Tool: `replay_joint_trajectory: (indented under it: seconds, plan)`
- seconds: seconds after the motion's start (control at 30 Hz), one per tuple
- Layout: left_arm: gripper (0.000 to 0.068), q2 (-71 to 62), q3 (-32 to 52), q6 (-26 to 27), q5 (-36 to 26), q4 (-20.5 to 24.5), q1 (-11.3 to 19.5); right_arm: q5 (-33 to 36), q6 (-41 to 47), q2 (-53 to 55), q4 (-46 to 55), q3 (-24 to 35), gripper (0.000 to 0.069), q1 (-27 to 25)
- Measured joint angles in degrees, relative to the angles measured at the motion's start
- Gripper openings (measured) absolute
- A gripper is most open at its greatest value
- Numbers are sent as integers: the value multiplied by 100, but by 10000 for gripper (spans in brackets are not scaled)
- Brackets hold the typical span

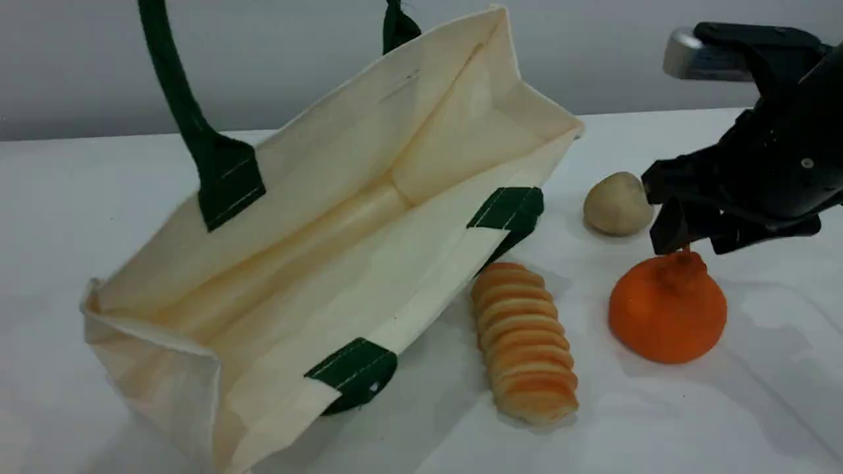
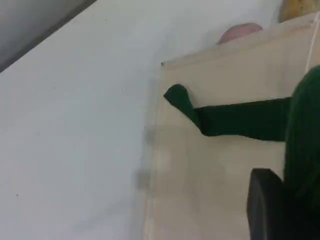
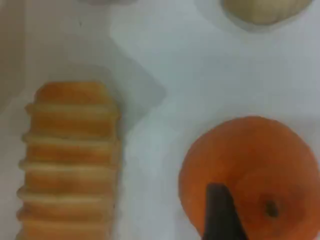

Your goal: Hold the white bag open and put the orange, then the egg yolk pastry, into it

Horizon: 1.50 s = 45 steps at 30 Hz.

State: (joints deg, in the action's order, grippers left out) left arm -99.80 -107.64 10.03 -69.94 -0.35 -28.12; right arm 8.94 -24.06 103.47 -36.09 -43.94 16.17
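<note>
1. The white bag (image 1: pixel 342 217) lies tilted on the worktop (image 1: pixel 724 408) with its mouth held wide. One dark green handle (image 1: pixel 178 99) is pulled taut upward out of the scene view.
2. The left claw (image 2: pixel 265 210) is shown only in its own wrist view, where it is shut on that green handle, so the holding-open part is judged to be in place.
3. The step in hand is judged to be the pick-up of the orange (image 1: pixel 667 309). It sits on the worktop to the right of the bag, just beside a ridged bread roll (image 1: pixel 525 340).
4. The right claw (image 1: pixel 688 240) is poised directly over the orange's knobby top with its jaws spread. It grips nothing yet.
5. The egg yolk pastry (image 1: pixel 617 203) rests behind the orange, near the bag's far corner, untouched.
6. Next, the right claw would need to be lowered around the orange and closed on it. The fruit would then be lifted and carried left over the bread roll into the bag's mouth.
</note>
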Motion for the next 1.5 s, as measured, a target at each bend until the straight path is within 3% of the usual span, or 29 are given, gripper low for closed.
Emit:
replay_joint_trajectory:
  seconds: [0.33, 0.7, 0.8, 0.93, 1.0, 1.5]
  plan:
    - [65, -7, 0, 0, 0, 35, 0, -97, -31, 721, 0, -487, 383, 0]
    - [65, -7, 0, 0, 0, 35, 0, -24, -65, 1035, 15, -513, 374, 0]
    - [65, -7, 0, 0, 0, 35, 0, 19, -88, 1035, 22, -513, 313, 0]
    - [65, -7, 0, 0, 0, 35, 0, 14, -83, 1035, 22, -513, 111, 0]
    - [65, -7, 0, 0, 0, 35, 0, 33, -45, 1002, 10, -513, 51, -6]
    - [65, -7, 0, 0, 0, -9, 0, 1821, -46, -1044, 295, -494, 41, -12]
